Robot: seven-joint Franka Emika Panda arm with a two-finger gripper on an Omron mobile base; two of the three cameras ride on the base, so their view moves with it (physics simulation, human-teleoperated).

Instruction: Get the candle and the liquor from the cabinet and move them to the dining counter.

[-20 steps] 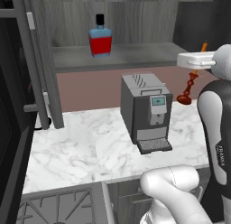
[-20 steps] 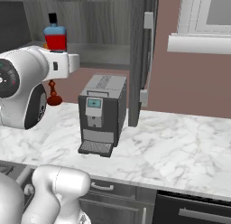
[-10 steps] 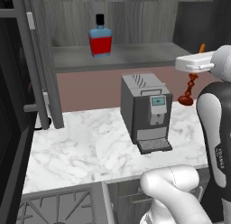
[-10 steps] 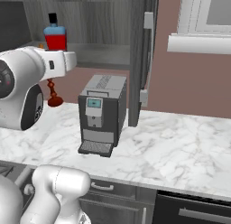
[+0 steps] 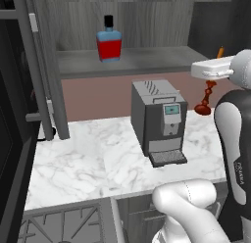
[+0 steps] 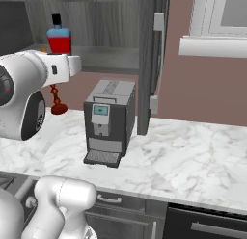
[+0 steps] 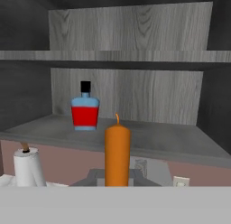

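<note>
The candle [image 5: 208,92] hangs from my gripper [image 5: 213,70], which is shut on its orange stick, while its dark red holder [image 6: 57,102] dangles above the back of the worktop. In the hand view the orange candle [image 7: 117,153] rises straight up in front of the camera. The liquor [image 5: 109,43] stands upright on the lower shelf of the open cabinet [image 5: 147,61], to the left of and behind my hand; the same bottle shows in the other views too [image 6: 59,39] [image 7: 85,111]. The dining counter is out of view.
A grey coffee machine [image 5: 159,122] stands on the marble worktop [image 5: 88,163] below the cabinet shelf. The cabinet doors [image 5: 44,65] [image 6: 152,50] stand open on both sides. A paper towel roll [image 7: 28,166] is low at the left. A stove [image 5: 54,225] lies at the near left.
My hand with the candle has sunk very slightly; the liquor and coffee machine have not moved.
</note>
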